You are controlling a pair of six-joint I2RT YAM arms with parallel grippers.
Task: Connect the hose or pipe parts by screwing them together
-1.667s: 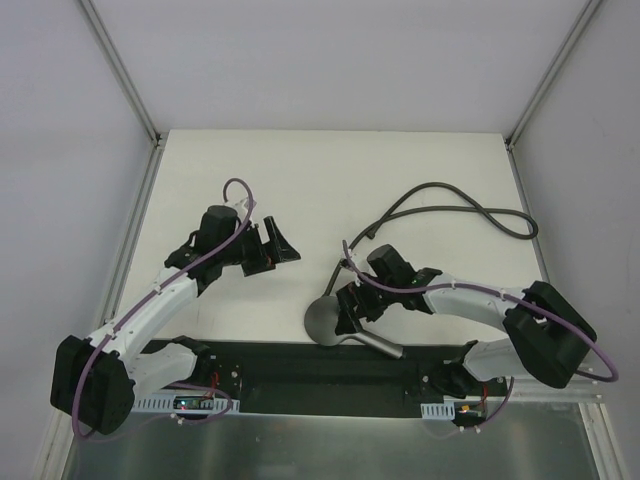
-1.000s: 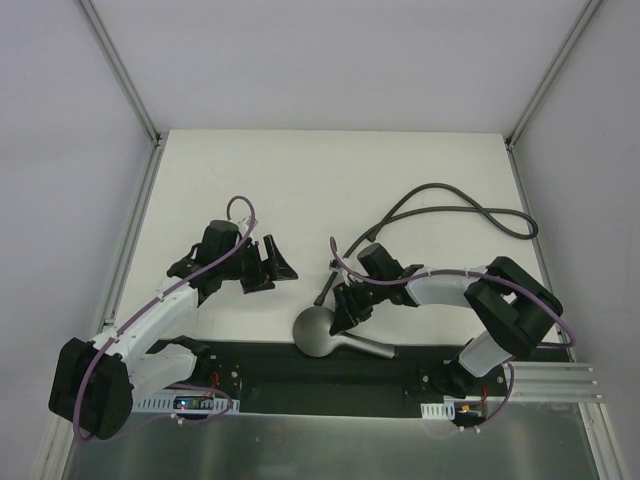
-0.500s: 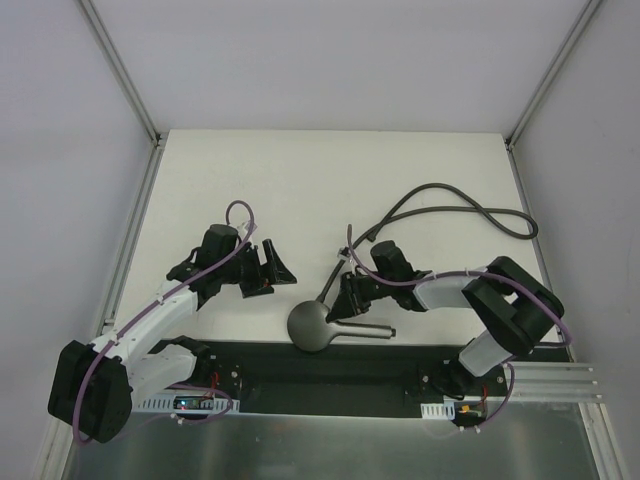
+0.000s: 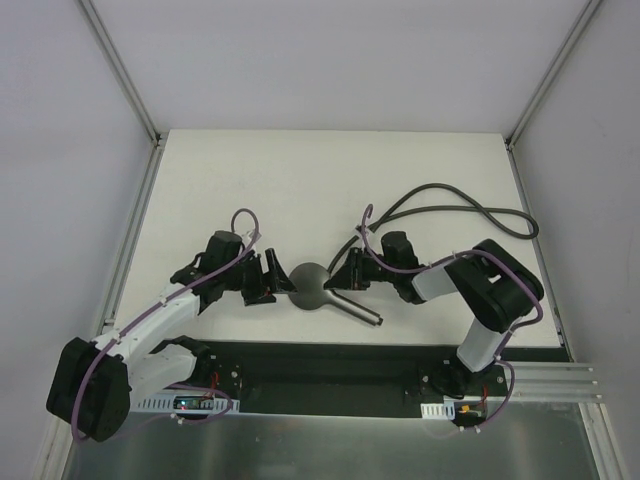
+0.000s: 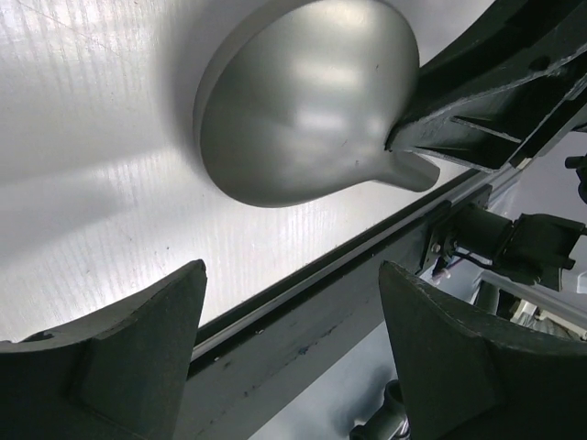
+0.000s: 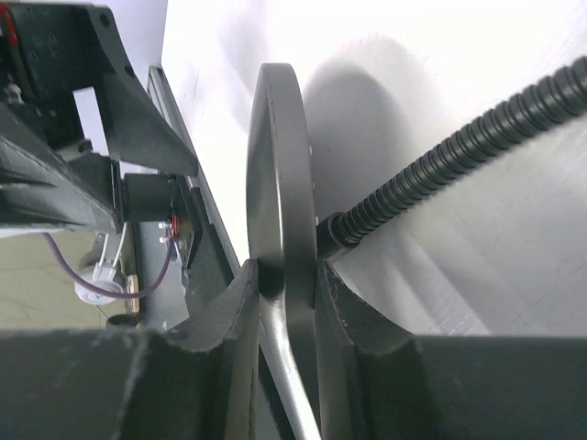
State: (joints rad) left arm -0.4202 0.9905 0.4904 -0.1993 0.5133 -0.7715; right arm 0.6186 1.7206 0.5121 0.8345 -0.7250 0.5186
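The grey shower head (image 4: 312,286) is held nearly flat in the middle of the table, its handle (image 4: 362,312) pointing to the near right. My right gripper (image 4: 345,276) is shut on it at the neck, where the right wrist view shows the rim (image 6: 280,174) edge-on between the jaws of the gripper (image 6: 286,275). The dark ribbed hose (image 4: 440,188) loops across the right back, and its end fitting (image 6: 336,229) lies just behind the head. My left gripper (image 4: 282,280) stands open just left of the head (image 5: 303,101), apart from it, nothing between its fingers (image 5: 119,367).
A black base strip (image 4: 320,365) runs along the near table edge, also seen under the left gripper (image 5: 303,302). Metal frame rails (image 4: 135,230) border the white tabletop (image 4: 300,180) on both sides, with white walls beyond.
My right gripper closed on the shower head, lifted it off the near edge and carried it up-left to the left gripper, keeping it nearly flat. The left gripper shifted slightly nearer and narrowed a little.
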